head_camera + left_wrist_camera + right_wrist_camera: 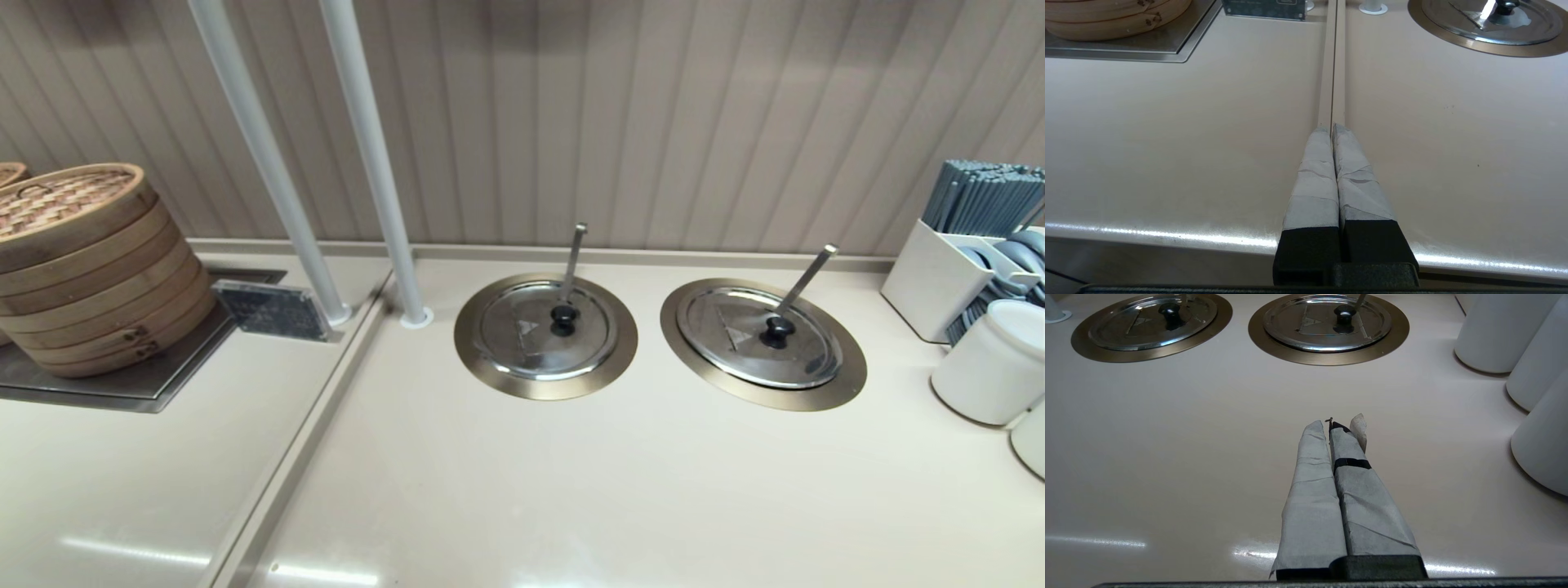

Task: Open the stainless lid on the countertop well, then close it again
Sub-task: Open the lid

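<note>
The stainless lid (804,355) with its black knob (776,331) lies flat and closed on the countertop well's brass ring (775,400), at the right of the counter. The long slanting ladle handle (808,278) rises behind the knob. The right wrist view shows the same lid (1306,330) and ring (1327,357) far ahead of my right gripper (1329,424), which is shut and empty over the bare counter. My left gripper (1331,127) is shut, empty, and hovers above the counter seam near the front edge. Neither gripper appears in the head view.
The twin lid (522,331) with its near-vertical ladle handle sits left of the task lid. Two white poles (371,155) stand to the left of it. Bamboo steamers (82,261) are at far left. White canisters (988,359) and a chopstick holder (939,278) crowd the right edge.
</note>
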Available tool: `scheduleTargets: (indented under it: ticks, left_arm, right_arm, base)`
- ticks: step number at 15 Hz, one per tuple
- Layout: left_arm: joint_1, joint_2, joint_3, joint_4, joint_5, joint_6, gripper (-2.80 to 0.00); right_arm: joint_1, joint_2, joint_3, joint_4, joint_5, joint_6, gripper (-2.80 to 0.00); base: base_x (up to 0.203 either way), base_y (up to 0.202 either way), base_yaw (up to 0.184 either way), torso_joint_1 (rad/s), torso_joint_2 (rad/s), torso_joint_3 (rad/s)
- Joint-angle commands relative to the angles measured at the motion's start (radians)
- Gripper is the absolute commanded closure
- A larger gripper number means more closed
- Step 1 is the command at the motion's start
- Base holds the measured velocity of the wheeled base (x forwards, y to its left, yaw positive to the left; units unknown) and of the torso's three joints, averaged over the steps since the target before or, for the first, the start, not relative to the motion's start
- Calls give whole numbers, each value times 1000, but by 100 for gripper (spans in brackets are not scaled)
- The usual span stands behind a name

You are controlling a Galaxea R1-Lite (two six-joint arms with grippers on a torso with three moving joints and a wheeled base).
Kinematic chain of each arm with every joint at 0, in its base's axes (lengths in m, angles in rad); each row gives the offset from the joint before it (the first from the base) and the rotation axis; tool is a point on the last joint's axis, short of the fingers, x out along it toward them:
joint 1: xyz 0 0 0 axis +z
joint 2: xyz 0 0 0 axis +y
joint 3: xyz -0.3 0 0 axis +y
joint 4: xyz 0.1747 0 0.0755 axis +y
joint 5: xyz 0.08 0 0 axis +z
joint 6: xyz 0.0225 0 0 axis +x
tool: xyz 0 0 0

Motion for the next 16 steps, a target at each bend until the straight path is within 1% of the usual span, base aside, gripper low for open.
scheduleTargets:
  ticks: [1,3,5,7,10,11,12,14,16]
  left_arm:
    - [0,0,0,0,0,0,0]
    - [0,0,-1,0,0,0,0]
    - [0,0,1,0,0,0,0]
    - [0,0,0,1,0,0,0]
    - [0,0,0,0,0,0,0]
    - [0,0,-1,-1,0,0,0]
    - [0,0,-1,-1,0,0,0]
    - [0,0,1,0,0,0,0]
    - [0,0,1,-1,0,0,0]
  right_arm:
    - [0,0,0,1,-1,6,0]
    - [0,8,-17,6,0,-3,0]
    - [2,103,-140,42,8,15,0]
    - [3,319,-276,75,18,51,0]
    - [5,671,-421,73,28,84,0]
    - [5,786,-450,41,29,91,0]
    - [5,913,-473,-23,27,98,0]
    - [4,1170,-506,-201,8,106,0]
    - [-4,1433,-563,-423,-29,111,0]
  base:
    - [0,0,0,0,0,0]
    - [0,0,0,0,0,0]
    - [0,0,0,0,0,0]
    - [0,0,0,0,0,0]
    - [0,0,0,0,0,0]
    - [0,0,0,0,0,0]
    - [0,0,0,0,0,0]
    - [0,0,0,0,0,0]
    - [0,0,0,0,0,0]
